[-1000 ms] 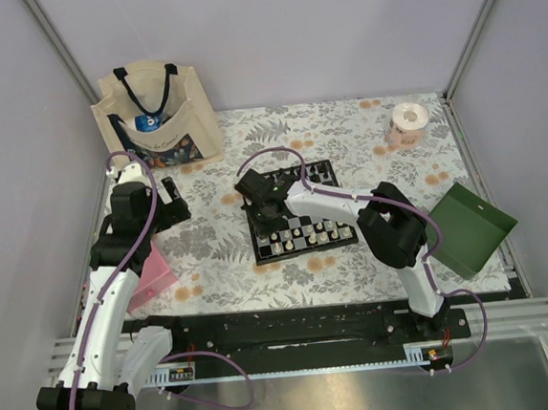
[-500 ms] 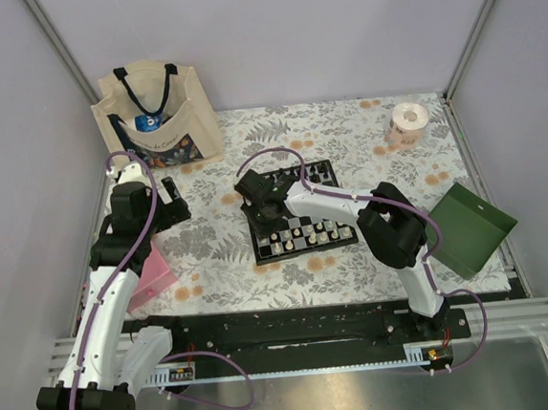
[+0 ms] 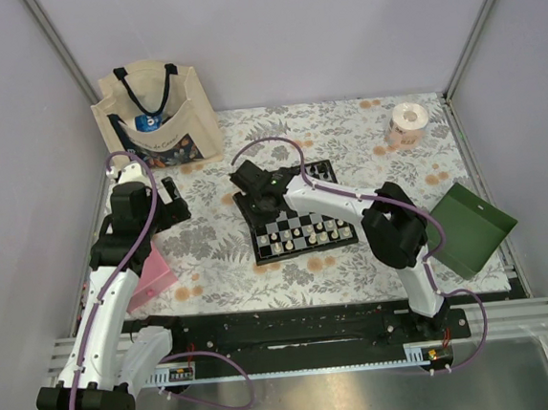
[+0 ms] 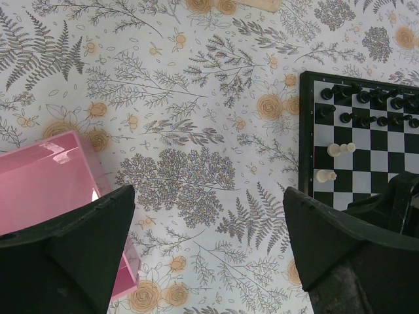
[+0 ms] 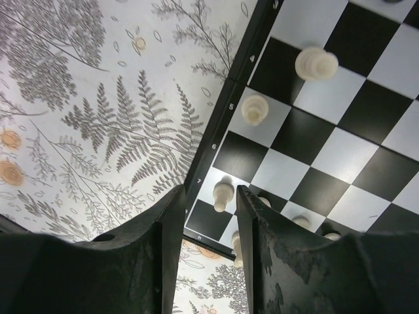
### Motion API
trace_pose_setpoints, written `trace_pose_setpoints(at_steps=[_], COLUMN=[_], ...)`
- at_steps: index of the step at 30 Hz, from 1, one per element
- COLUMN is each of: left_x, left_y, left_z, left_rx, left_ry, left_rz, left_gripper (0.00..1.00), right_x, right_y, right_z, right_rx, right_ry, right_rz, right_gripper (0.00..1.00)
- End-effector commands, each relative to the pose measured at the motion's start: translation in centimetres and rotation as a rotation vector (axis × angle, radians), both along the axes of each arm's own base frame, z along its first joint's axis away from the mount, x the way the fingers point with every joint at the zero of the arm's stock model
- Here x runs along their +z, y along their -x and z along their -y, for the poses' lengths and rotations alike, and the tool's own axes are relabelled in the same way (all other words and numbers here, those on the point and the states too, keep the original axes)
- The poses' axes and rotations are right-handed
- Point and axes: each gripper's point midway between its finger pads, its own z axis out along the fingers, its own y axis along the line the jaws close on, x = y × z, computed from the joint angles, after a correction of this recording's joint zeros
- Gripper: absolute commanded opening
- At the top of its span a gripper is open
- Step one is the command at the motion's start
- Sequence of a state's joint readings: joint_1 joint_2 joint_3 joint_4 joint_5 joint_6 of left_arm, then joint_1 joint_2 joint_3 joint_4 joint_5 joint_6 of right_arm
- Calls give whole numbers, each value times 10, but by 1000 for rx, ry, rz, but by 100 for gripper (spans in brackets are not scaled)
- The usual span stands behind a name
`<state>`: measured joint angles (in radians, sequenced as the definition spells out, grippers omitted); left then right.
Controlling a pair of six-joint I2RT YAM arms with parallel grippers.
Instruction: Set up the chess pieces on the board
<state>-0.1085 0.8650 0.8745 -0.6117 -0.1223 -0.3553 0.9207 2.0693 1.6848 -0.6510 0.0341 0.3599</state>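
The right hand hovers at the board's edge, fingers slightly parted above a white pawn, not touching it. The left hand gapes wide, empty.

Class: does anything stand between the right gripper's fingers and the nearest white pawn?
Nothing visible: the white pawn stands below the open gap between the fingers of the right gripper, on the board.

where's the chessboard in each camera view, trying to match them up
Top external: the board lies mid-table, its far part under the right arm.
Left wrist: the board sits at the right edge, cut off by the frame.
Right wrist: the board fills the right side, its numbered border running diagonally.
Shared landmark: the flowered tablecloth against the board's black border.
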Motion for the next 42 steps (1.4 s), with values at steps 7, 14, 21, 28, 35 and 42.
trace_pose_setpoints(at_steps=[7, 14, 21, 28, 35, 42], left_x=[10, 10, 10, 9, 8, 8], left_y=[-4, -5, -4, -4, -5, -6], left_z=[1, 1, 1, 1, 1, 1], left_rx=[-7, -7, -7, -8, -10, -10], left_ry=[8, 7, 7, 8, 8, 8], left_rz=[50, 52, 50, 47, 44, 43], left_gripper=[99, 99, 99, 99, 99, 99], right_x=[29, 17, 6, -3, -7, -11], right_y=[-39, -49, -51, -56, -60, -61], right_z=[-9, -6, -5, -5, -6, -8], right_rx=[-58, -80, -82, -88, -80, -71], right_ry=[-34, 0, 16, 26, 25, 21], right_rz=[79, 62, 49, 42, 35, 24], right_gripper=[48, 49, 50, 50, 47, 42])
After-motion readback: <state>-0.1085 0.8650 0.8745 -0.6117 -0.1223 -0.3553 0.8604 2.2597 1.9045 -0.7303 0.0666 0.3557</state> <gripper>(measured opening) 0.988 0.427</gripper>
